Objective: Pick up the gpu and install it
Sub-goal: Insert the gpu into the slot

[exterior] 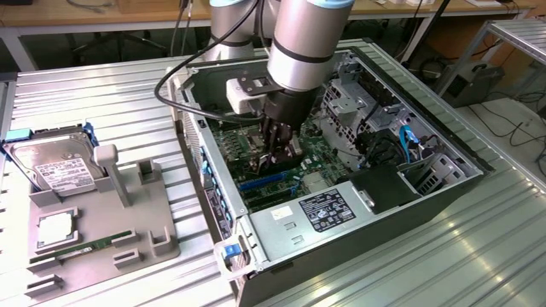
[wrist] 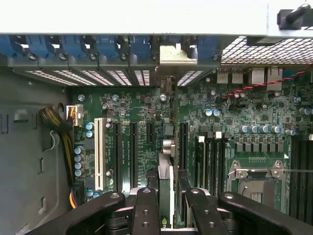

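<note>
The gpu [wrist: 166,171] appears edge-on in the wrist view, standing upright over the motherboard [wrist: 254,122]. Its silver bracket [wrist: 172,54] sits against the rear slot openings of the computer case [exterior: 444,211]. My gripper [wrist: 168,208] is shut on the card's upper edge, with a black finger [wrist: 145,210] on either side of it. In the exterior view the gripper [exterior: 280,157] reaches straight down into the open case, low over the expansion slots [exterior: 260,182]; the arm hides most of the card there.
A grey fixture [exterior: 145,224] on the exterior view's left holds a hard drive [exterior: 53,163], a processor [exterior: 55,228] and a memory stick [exterior: 81,249]. Inside the case are the power supply [exterior: 328,208], a drive cage [exterior: 358,96] and blue cables [exterior: 408,141]. The processor socket [wrist: 257,178] lies beside the slots.
</note>
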You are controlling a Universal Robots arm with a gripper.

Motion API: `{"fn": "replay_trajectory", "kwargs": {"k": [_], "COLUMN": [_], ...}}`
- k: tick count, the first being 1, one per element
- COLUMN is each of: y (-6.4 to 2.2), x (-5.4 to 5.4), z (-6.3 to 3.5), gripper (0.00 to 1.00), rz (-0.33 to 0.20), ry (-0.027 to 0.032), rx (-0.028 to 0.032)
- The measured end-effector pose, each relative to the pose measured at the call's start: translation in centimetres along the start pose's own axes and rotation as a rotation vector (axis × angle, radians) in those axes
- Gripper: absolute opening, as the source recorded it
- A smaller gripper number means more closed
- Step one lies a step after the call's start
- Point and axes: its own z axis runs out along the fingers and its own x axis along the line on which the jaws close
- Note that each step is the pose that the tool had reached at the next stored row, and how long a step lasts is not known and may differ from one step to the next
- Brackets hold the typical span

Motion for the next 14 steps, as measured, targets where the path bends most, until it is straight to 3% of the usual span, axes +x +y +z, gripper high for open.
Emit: {"fn": "replay_trajectory", "kwargs": {"k": [14], "y": [0.07], "x": [0.0], "z": [2.38], "gripper": [0.26], "rz": [0.0], "ry": [0.0003], "rx": [-0.0001]}}
